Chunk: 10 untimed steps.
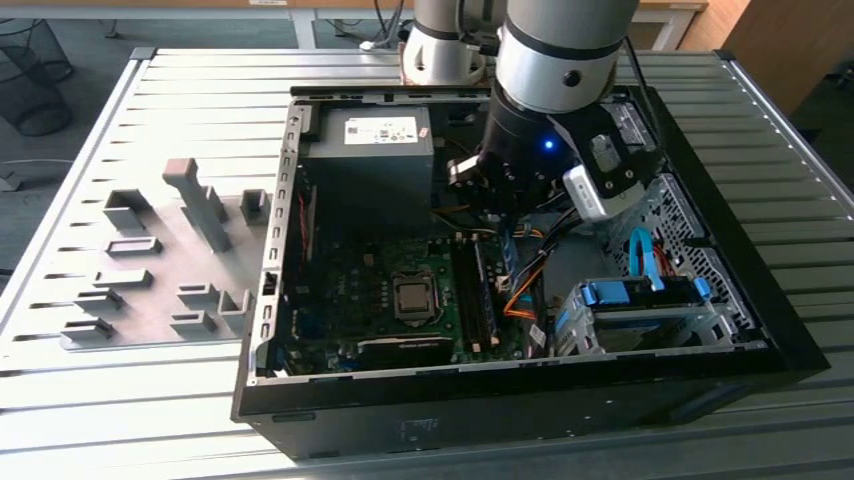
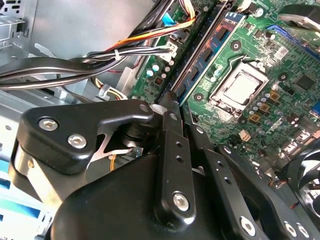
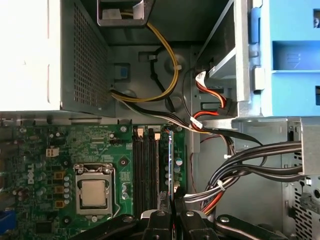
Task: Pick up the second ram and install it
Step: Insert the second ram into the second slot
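My gripper [image 1: 501, 215] is down inside the open computer case, shut on the second ram [image 1: 511, 255]. The ram [image 3: 171, 165] is a thin blue stick with black chips. In the first wrist view it shows edge-on between my fingertips [image 3: 160, 222], beside the black memory slots [image 3: 145, 165], on their side away from the CPU socket [image 3: 93, 192]. In the second wrist view the ram [image 2: 207, 52] runs out from my gripper [image 2: 172, 100] along the slots, close to the socket [image 2: 240, 87]. Whether it touches a slot I cannot tell.
The power supply [image 1: 367, 150] sits in the case's far left corner. On the exterior view's right, a blue drive cage [image 1: 641, 295] and cable bundles [image 3: 250, 160] crowd the ram's side. Grey fixture blocks [image 1: 174, 250] stand on the slatted table [image 1: 134, 400] at the exterior view's left.
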Motion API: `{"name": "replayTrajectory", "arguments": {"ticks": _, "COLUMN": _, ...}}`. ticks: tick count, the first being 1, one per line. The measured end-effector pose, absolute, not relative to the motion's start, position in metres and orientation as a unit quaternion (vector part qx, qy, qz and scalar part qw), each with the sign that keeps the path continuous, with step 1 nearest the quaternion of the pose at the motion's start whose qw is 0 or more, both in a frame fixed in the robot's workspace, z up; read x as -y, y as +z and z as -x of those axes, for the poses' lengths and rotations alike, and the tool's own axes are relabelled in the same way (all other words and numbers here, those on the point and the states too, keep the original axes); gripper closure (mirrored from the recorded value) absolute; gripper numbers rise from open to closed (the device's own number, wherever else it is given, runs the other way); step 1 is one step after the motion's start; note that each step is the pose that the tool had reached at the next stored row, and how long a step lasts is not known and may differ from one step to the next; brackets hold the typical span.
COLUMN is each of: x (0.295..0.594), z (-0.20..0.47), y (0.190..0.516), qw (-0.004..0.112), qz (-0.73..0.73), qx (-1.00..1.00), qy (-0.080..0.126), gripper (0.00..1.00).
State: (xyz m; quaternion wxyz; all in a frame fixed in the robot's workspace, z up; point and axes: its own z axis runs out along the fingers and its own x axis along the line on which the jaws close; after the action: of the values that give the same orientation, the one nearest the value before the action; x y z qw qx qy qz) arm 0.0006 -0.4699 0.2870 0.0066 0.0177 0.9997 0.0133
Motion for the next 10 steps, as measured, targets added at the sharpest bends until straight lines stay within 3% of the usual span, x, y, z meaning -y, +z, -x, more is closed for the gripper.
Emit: {"name": "replayTrajectory", "arguments": {"ticks": 10, "x": 0.47, "z": -0.001, "y": 0.272, "qw": 0.002, "qz": -0.018, "qx": -1.0, "qy": 0.013, "gripper": 0.86}}
